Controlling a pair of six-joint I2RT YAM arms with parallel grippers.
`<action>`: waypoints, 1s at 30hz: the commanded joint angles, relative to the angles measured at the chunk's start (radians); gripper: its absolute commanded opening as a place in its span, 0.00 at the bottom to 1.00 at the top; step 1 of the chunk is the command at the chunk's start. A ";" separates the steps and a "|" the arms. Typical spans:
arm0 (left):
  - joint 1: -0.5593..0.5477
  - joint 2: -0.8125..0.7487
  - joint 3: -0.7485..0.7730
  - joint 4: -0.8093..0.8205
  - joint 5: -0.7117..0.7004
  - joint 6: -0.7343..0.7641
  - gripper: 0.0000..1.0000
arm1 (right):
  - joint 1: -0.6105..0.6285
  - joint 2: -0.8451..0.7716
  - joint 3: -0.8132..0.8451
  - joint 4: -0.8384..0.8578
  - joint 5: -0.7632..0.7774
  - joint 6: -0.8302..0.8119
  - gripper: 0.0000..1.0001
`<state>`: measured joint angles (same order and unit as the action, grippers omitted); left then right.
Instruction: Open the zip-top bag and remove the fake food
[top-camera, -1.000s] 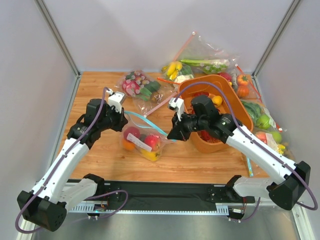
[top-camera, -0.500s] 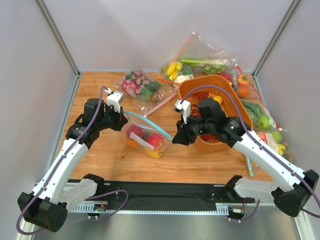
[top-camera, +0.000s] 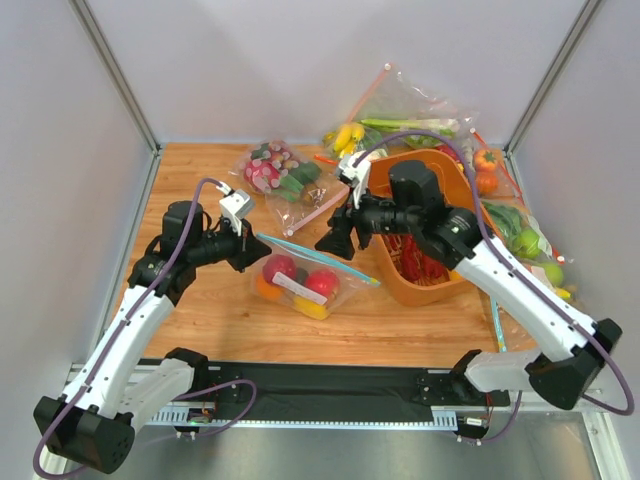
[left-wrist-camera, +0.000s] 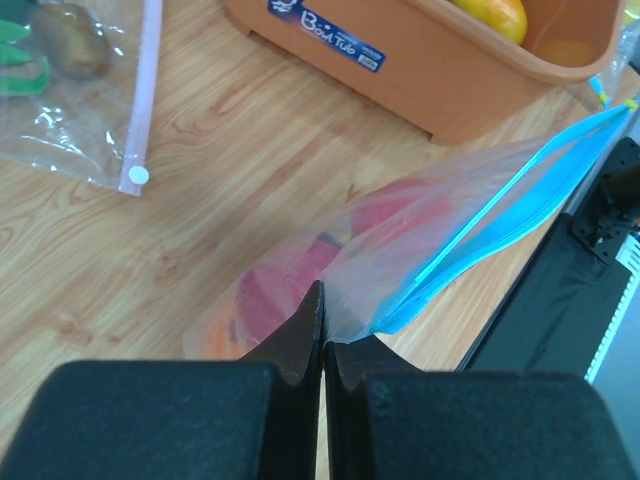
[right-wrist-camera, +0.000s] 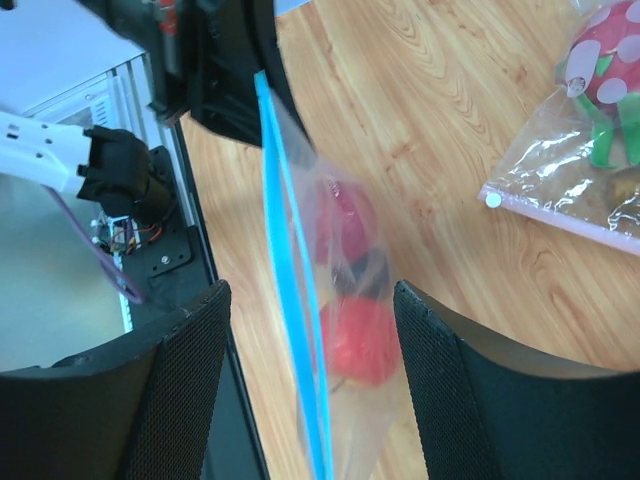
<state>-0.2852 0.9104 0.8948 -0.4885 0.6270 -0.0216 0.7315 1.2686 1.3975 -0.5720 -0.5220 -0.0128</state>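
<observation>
Pinching the zip-top bag (left-wrist-camera: 400, 225), the left end effector (left-wrist-camera: 322, 300) is clamped tight; the right end effector (right-wrist-camera: 308, 300) gapes wide, the bag's teal strip (right-wrist-camera: 287, 260) between its fingers.

1. A wood-grain counter (top-camera: 400, 325) lies beneath the jaws.
2. A plain pale grey back wall (top-camera: 300, 70) stands beyond the jaws, with a left wall (top-camera: 60, 150) and a right wall (top-camera: 600, 90) flanking them.
3. Slim metal posts (top-camera: 118, 78) mark the far corners.
4. A black strip (top-camera: 330, 385) edges the counter in front of the jaws.
5. The light is soft and even.
</observation>
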 joint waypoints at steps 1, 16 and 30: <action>0.003 -0.015 0.000 0.050 0.079 0.020 0.00 | -0.006 0.086 0.043 0.081 -0.010 -0.012 0.68; 0.001 -0.010 0.001 0.050 0.082 0.022 0.00 | -0.003 0.187 0.006 0.116 -0.084 -0.006 0.68; 0.000 0.080 0.079 0.065 0.059 -0.015 0.00 | 0.028 0.233 -0.026 0.119 -0.110 0.007 0.61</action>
<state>-0.2855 0.9726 0.9119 -0.4736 0.6720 -0.0250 0.7475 1.4868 1.3716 -0.4889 -0.6086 -0.0120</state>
